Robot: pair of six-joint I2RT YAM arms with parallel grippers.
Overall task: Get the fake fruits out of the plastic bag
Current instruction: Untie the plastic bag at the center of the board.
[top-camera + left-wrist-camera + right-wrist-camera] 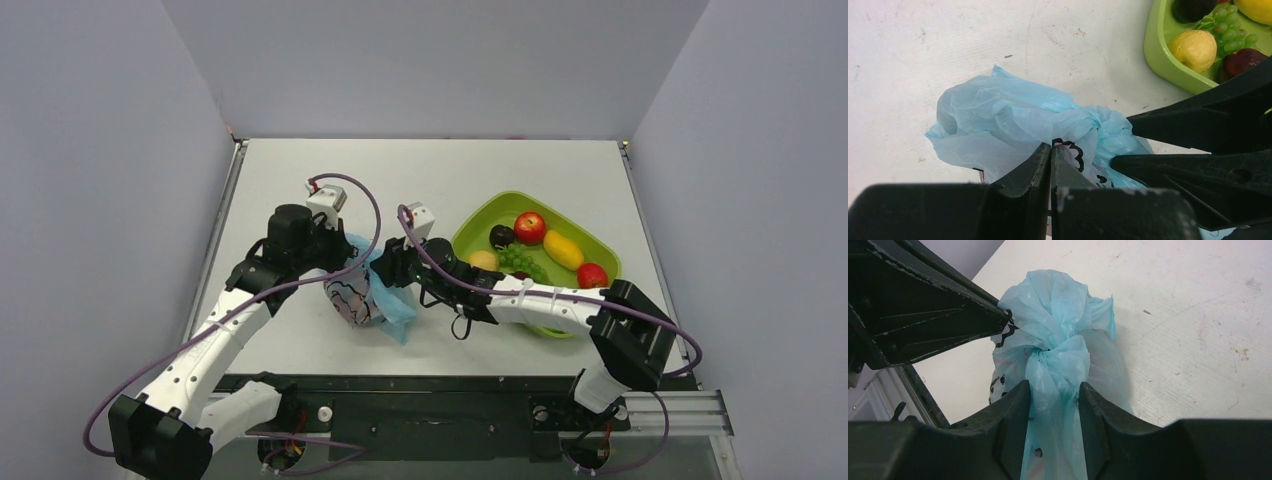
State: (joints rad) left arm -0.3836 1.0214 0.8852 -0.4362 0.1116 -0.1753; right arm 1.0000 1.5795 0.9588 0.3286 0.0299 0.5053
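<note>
Left fingers [1030,175] on cartoon-printed plastic bag [1008,115]

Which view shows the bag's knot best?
Right wrist: the knot sits mid-frame and close up, just beyond the right claw, whose fingers flank the twisted neck below it. The left wrist view shows it side-on, partly behind the right claw. In the top view the bag is too small to make out the knot.

Light-blue plastic bag [1013,115] (black line drawings); green tray [1155,45]
</note>
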